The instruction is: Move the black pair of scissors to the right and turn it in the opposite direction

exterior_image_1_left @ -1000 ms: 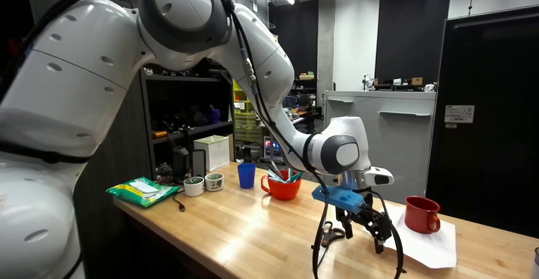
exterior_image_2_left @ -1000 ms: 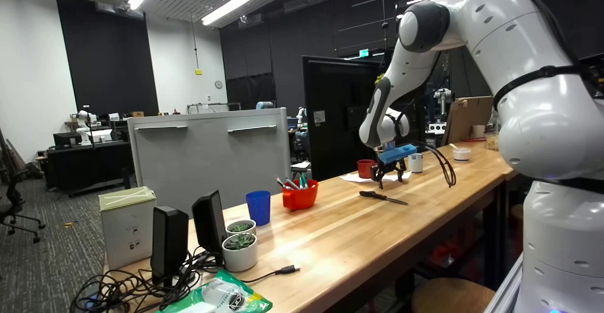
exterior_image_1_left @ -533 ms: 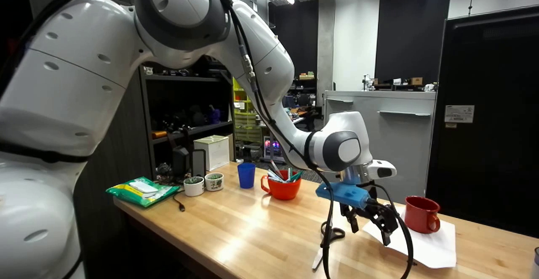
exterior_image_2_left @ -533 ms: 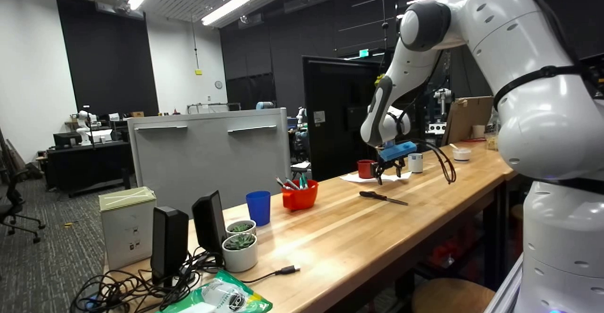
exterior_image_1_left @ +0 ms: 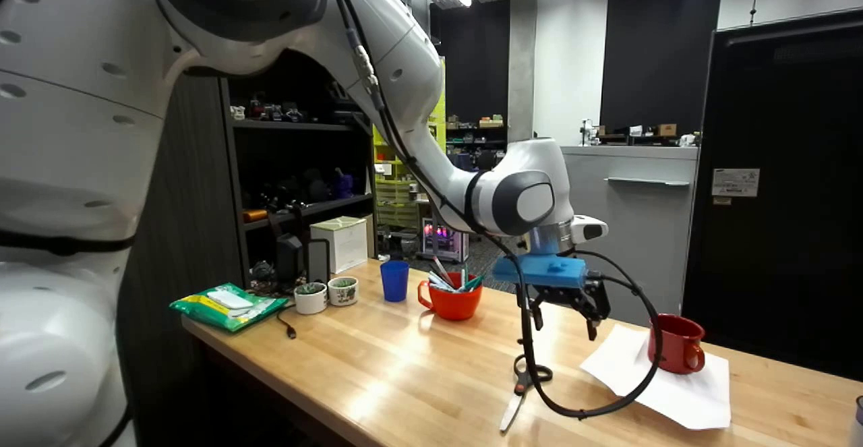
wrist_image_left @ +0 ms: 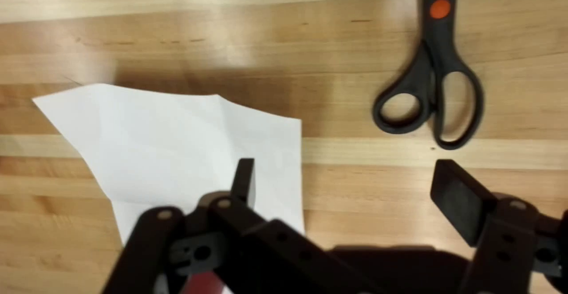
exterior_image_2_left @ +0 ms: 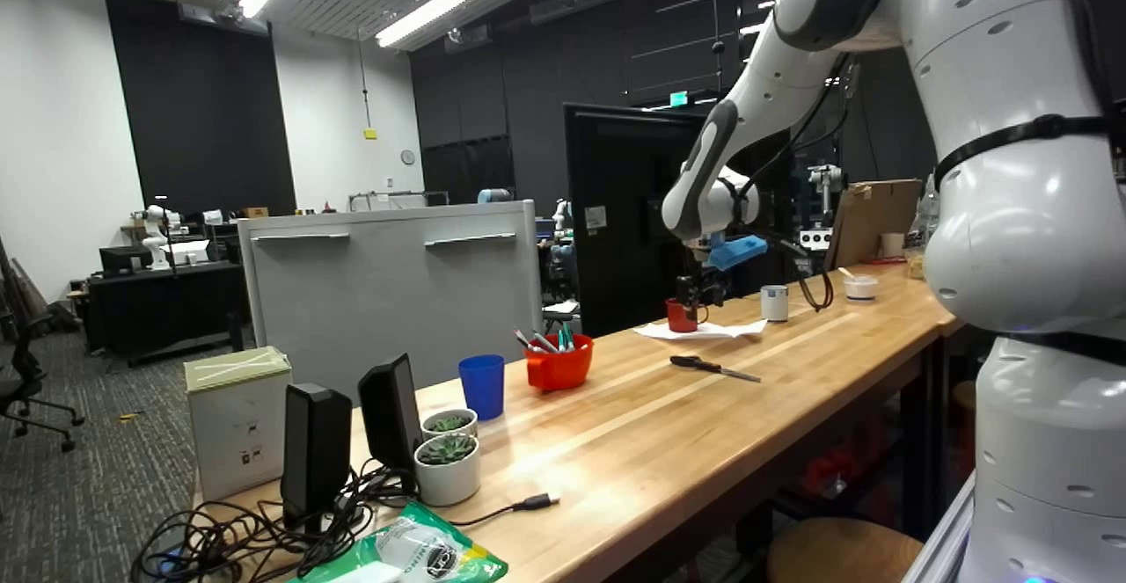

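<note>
Aloft, wide-spread, empty black gripper (wrist_image_left: pixel 348 187), black-handled metal scissors (wrist_image_left: pixel 439 45), handles and blade in both exterior views, blond wooden table (exterior_image_1_left: pixel 377 366), grey partition (exterior_image_2_left: pixel 396 293)

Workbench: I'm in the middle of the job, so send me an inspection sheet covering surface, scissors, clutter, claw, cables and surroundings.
Surface: wooden tabletop, light glare on it.
Job's things: black scissors lying flat on the wooden tabletop, apart from the white paper.
Clutter: red mug standing on the white paper; red bowl holding pens; blue cup; two potted plants; green pack.
Claw: open, hanging above the wooden tabletop, holding nothing.
Cables: black cable hanging in a loop, crossing in front of the black scissors in an exterior view; tangled cords by the speakers.
Surroundings: grey partition beyond the wooden tabletop; people, nothing seen.
</note>
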You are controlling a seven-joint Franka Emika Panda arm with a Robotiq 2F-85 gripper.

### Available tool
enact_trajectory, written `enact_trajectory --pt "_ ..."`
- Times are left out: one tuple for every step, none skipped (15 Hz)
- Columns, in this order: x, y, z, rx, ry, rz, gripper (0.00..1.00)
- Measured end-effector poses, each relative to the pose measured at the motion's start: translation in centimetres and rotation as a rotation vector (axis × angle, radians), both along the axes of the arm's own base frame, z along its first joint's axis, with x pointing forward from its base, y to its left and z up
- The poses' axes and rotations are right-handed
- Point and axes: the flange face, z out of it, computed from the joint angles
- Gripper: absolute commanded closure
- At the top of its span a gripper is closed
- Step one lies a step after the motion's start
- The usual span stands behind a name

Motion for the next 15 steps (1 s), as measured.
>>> enact_trajectory --pt "-0.4 0.8 1.0 0.026 0.004 0.04 0.0" --pt "-0.9 1.5 2.1 0.054 0.013 0.075 0.0" --pt "-1.6 2.3 3.0 0.086 0.029 0.103 0.0" --pt "-2.4 3.0 3.9 0.118 0.049 0.123 0.0" --pt "-3.2 3.5 4.6 0.146 0.073 0.135 0.0" --pt "-4.0 4.0 5.4 0.168 0.098 0.139 0.0" --pt "-4.8 4.3 6.0 0.186 0.119 0.139 0.0" --pt "-5.4 4.7 6.5 0.201 0.137 0.137 0.0" --pt "-5.9 5.0 7.0 0.212 0.15 0.131 0.0" --pt "-6.4 5.4 7.3 0.219 0.158 0.121 0.0" --pt "-6.6 5.7 7.5 0.223 0.162 0.109 0.0" --pt "-6.8 6.1 7.6 0.222 0.163 0.094 0.0" --pt "-7.0 6.4 7.7 0.221 0.164 0.082 0.0" --pt "-7.0 6.6 7.7 0.221 0.165 0.076 0.0" --pt "-7.1 6.8 7.6 0.221 0.166 0.074 0.0"
